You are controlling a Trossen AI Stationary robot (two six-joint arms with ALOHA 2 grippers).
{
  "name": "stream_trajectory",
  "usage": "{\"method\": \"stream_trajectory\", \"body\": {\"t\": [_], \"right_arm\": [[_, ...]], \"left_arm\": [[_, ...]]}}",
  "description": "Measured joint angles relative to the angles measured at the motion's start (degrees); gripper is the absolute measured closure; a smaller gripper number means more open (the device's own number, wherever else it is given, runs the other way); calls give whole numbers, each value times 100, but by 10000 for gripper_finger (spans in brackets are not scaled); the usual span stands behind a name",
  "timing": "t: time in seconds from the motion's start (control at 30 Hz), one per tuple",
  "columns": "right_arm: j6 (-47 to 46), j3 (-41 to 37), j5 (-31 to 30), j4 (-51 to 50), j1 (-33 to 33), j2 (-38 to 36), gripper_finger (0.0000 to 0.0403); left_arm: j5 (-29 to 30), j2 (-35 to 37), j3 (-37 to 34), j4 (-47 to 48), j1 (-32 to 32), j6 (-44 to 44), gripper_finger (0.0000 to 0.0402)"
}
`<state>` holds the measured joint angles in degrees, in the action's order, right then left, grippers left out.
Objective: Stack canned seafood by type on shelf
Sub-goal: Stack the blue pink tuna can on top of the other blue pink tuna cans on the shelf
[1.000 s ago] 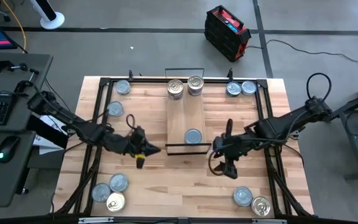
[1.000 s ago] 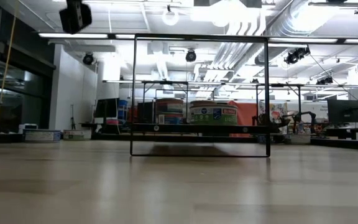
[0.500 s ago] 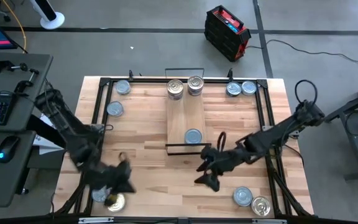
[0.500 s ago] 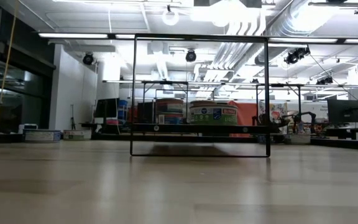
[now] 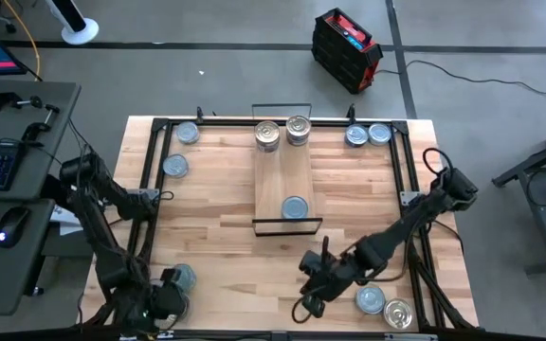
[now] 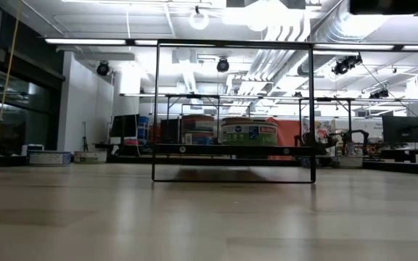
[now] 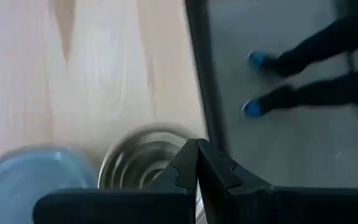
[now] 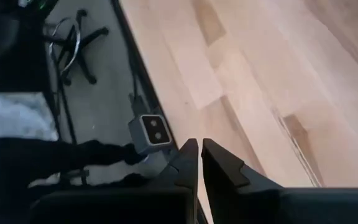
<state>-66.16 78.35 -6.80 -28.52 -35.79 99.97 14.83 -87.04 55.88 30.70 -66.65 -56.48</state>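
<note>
The shelf (image 5: pixel 283 180) is a light-wood plank with black wire frames at its ends. It carries two silver-lidded tins (image 5: pixel 267 135) at its far end and one blue-grey tin (image 5: pixel 294 207) near its near end. My left gripper (image 7: pixel 197 157) is shut over the table's near left corner, above a silver ring-pull tin (image 7: pixel 140 163) that lies beside a blue-grey tin (image 7: pixel 23 182). My right gripper (image 8: pixel 199 150) is shut with nothing in it, over the table's near edge. Left of two tins (image 5: pixel 370 299), it shows in the high view (image 5: pixel 306 308).
More tins lie flat at the far left (image 5: pixel 187 134), (image 5: pixel 175 166) and the far right (image 5: pixel 355 136). A black frame (image 5: pixel 150 189) runs round the tabletop. A small grey camera box (image 8: pixel 149 130) sits at the near edge by my right gripper.
My left gripper has swung from beside the shelf's near end to the table's near left corner, sinking and turning, and has stayed shut. My right gripper has gone down toward the near edge and a little leftward, has rolled, and has shut on nothing.
</note>
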Motion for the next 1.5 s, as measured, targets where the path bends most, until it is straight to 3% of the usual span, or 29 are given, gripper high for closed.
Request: {"method": "stream_trajectory", "body": {"t": [0.17,0.5,0.77,1.0,1.07,1.27,1.4,1.5], "right_arm": [[-106,1,-328,-397,-216,14,400],[334,4,-665,-557,-469,14,402],[476,4,-801,-599,-717,14,403],[620,1,-1241,-625,-789,14,403],[664,-1,-1394,-629,-787,17,403],[839,-1,-1729,-631,-772,17,403],[1029,-3,-1773,-607,-765,17,403],[1094,-5,-1776,-565,-712,17,403]], "left_arm": [[-320,-394,2,236,15,-3,402],[-343,-847,32,1,397,383,402],[435,-1095,-2,-1282,1581,1483,402],[499,-1851,63,-3204,2699,2506,402],[495,-2086,282,-3380,2895,2710,402],[464,-2244,1398,-2529,3289,3111,401],[417,-1988,2084,-1271,3285,3238,401],[386,-1688,2096,-762,3008,3150,401]]}}
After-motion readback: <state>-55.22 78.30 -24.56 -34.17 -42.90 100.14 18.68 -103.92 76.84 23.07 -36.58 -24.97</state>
